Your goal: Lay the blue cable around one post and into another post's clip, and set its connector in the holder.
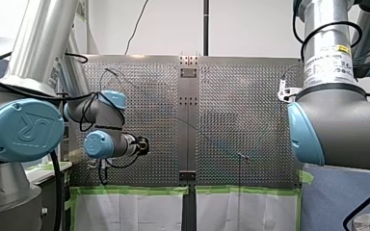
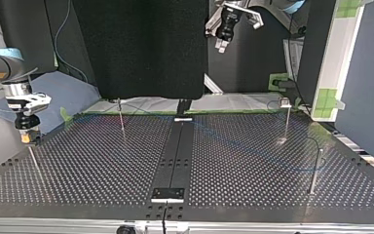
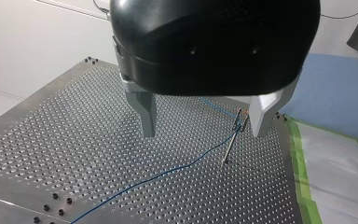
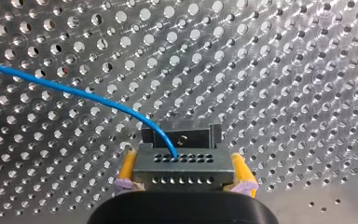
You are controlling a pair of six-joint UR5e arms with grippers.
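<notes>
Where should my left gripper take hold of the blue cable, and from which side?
Take the straight stretch of the blue cable that runs over the perforated table, short of the thin post. Come from above with your left gripper, its open jaws set across the cable. It is thin and low there, with nothing close; by the post the jaws might hit it.

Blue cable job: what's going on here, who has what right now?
My right gripper has its jaws shut on the connector at the end of the blue cable, holding it low over the perforated table near the top view's left edge. My left gripper hangs high above the table, jaws open and empty, looking down at a thin post that the cable runs up to. Whether the cable sits in that post's clip cannot be told.
</notes>
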